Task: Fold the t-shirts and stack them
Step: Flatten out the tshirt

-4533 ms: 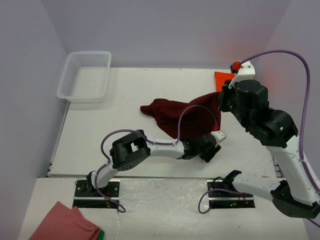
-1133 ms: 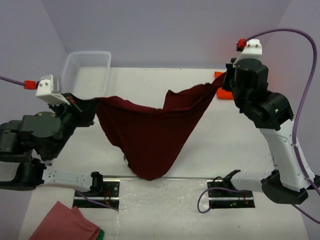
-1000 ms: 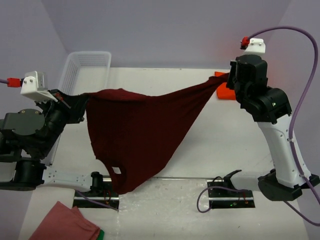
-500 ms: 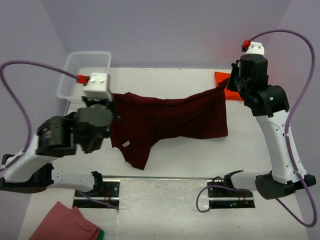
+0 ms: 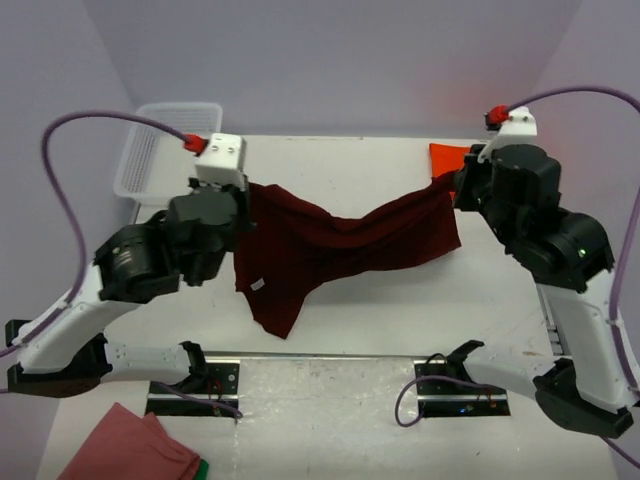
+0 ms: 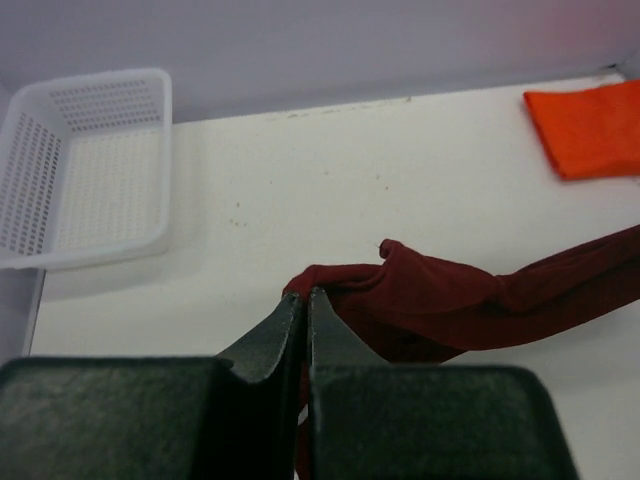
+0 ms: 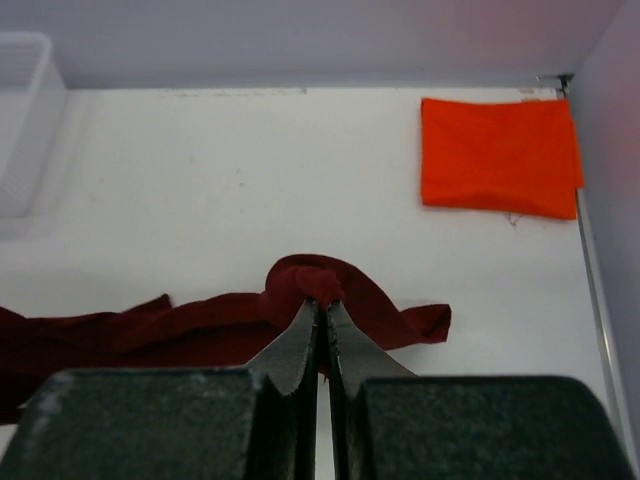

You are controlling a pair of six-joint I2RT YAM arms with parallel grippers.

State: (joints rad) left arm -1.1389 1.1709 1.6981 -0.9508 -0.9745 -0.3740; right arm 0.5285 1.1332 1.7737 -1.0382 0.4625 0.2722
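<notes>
A dark maroon t-shirt [image 5: 340, 240] hangs stretched between my two arms above the table, sagging in the middle, with a long flap drooping toward the near edge. My left gripper [image 6: 303, 297] is shut on its left corner [image 6: 340, 285]. My right gripper [image 7: 322, 304] is shut on a bunched fold at its right end [image 7: 330, 280]. A folded bright orange-red t-shirt [image 5: 450, 158] lies flat at the far right of the table, also in the right wrist view [image 7: 498, 157] and the left wrist view [image 6: 585, 128].
A white plastic basket [image 5: 165, 150] stands at the far left corner, also in the left wrist view [image 6: 85, 165]. A salmon-pink cloth with a green edge [image 5: 125, 445] lies off the table at the near left. The table's right rail [image 7: 595, 290] runs beside the orange shirt.
My left arm has swung outward and risen with the maroon shirt, which was bunched and low a few seconds ago. It now hangs wider and higher above the table.
</notes>
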